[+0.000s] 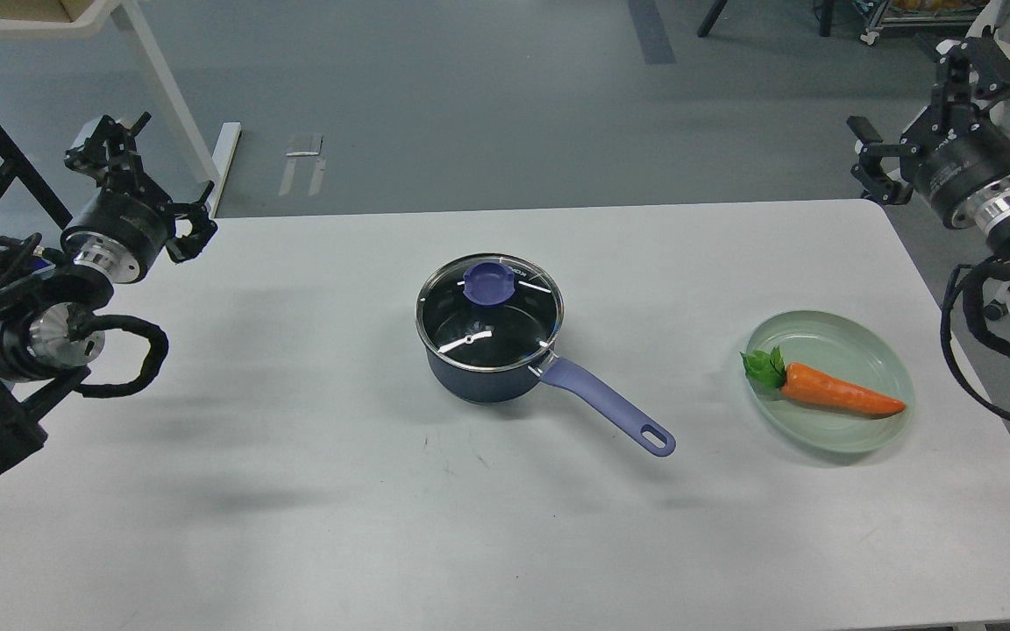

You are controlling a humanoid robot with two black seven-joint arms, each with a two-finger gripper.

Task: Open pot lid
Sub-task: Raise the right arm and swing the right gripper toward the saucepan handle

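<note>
The lid (pixel 489 308) sits square on the pot (pixel 492 372) at mid-table — glass, steel-rimmed, probably slick and breakable. I judge its blue knob (pixel 488 282) the only sound hold. My left gripper (pixel 110 131) and right gripper (pixel 978 61) hang well apart from it, holding nothing; both gape wide open.

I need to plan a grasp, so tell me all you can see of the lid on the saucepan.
The lid is round clear glass with a steel rim and a blue-purple knob on top. It sits closed and level on the pot, matching its width, near the table's middle. Only the pot touches it; both grippers are far off.
</note>
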